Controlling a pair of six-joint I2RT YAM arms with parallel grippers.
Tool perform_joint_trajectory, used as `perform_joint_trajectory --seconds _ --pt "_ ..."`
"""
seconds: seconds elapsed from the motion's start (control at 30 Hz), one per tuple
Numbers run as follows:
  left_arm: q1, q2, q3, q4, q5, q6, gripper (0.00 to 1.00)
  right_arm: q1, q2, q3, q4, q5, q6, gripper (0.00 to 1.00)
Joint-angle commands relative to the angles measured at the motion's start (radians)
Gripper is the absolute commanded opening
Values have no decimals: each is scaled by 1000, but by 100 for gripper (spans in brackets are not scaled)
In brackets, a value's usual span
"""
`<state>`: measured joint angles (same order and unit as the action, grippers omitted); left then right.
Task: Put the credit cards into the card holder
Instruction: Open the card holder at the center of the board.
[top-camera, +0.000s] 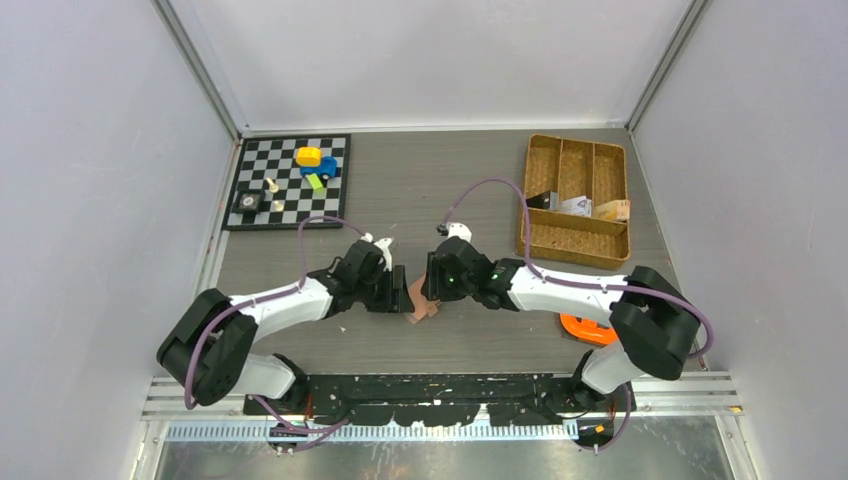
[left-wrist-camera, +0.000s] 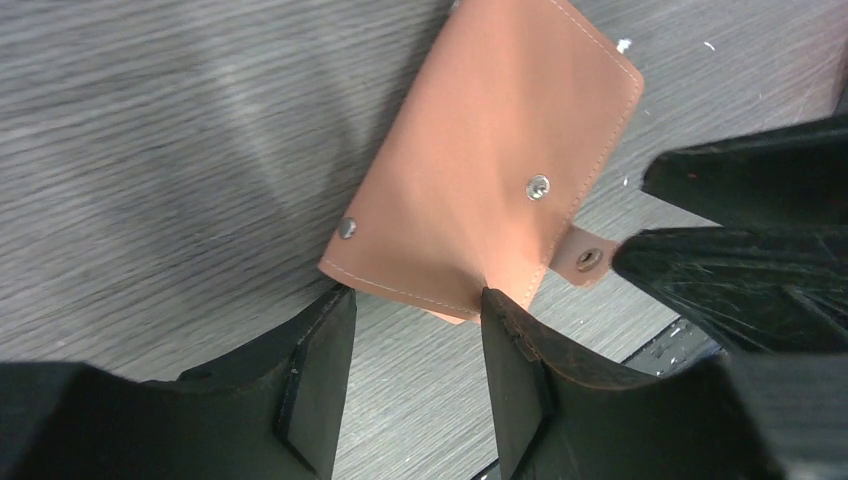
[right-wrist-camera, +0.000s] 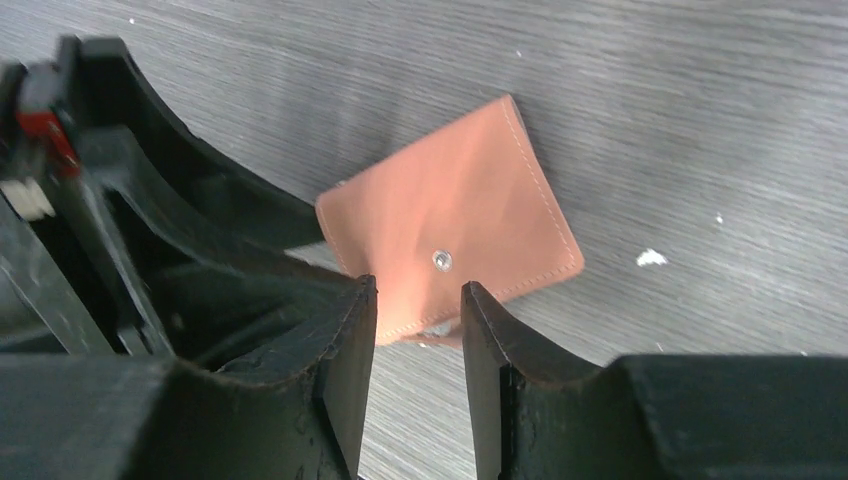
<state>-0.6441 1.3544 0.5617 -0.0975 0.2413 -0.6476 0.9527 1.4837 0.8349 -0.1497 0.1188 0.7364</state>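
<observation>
The salmon-pink card holder (top-camera: 423, 302) lies folded on the table between my two grippers. In the left wrist view the card holder (left-wrist-camera: 490, 170) lies just beyond my open left gripper (left-wrist-camera: 415, 300), its snap tab (left-wrist-camera: 588, 258) loose. In the right wrist view the card holder (right-wrist-camera: 450, 225) lies just past my open right gripper (right-wrist-camera: 418, 292). Both grippers are empty: the left gripper (top-camera: 397, 290) is at the holder's left, the right gripper (top-camera: 432, 285) at its right. A dark card (top-camera: 543, 200) and a pale card (top-camera: 575, 206) lie in the wicker tray (top-camera: 577, 240).
The tray at the back right also holds a small tan box (top-camera: 613, 210). A chessboard (top-camera: 290, 200) with small toys lies at the back left. An orange object (top-camera: 585, 327) sits by the right arm. The other arm's fingers (left-wrist-camera: 740, 230) crowd each wrist view.
</observation>
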Motion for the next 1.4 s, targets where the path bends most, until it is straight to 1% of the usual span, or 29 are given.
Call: perform_joint_trajectory --seconds 0.0,0.17,0.23,0.37,0.47,0.6,0.7,0.77,0.87,0.93,1.13,1.2,1.37 --pt "-31 -9 -16 71 16 -17 50 8 45 70 71 4 18 41" --pt "-37 -30 -23 69 9 -24 49 15 101 83 65 -12 13 40" --pt "-38 -45 -18 44 -3 -18 49 19 112 87 42 -28 22 39" --pt "-54 -106 -13 -1 -69 5 49 40 77 54 -3 -36 39 36" --pt "-95 -149 8 -36 -141 47 52 48 35 22 -40 -30 54 34" --pt "-155 -158 53 -92 -211 136 58 52 7 -23 -50 -37 76 31" --pt "-198 -143 83 -102 -233 201 63 52 2 -54 -52 -35 91 29" --pt "-237 -124 99 -102 -287 236 67 52 2 -68 -45 -32 98 29" --pt "-287 -97 122 -97 -329 285 73 52 13 -78 -40 -27 105 28" --pt "-315 -74 128 -75 -339 312 76 52 17 -88 -42 -15 118 25" --pt "-371 12 150 -47 -431 369 81 52 17 -118 -46 15 142 23" --pt "-386 40 160 -55 -508 376 81 52 15 -121 -46 22 145 22" --pt "-404 67 174 -69 -644 381 81 53 20 -125 -48 27 149 22"
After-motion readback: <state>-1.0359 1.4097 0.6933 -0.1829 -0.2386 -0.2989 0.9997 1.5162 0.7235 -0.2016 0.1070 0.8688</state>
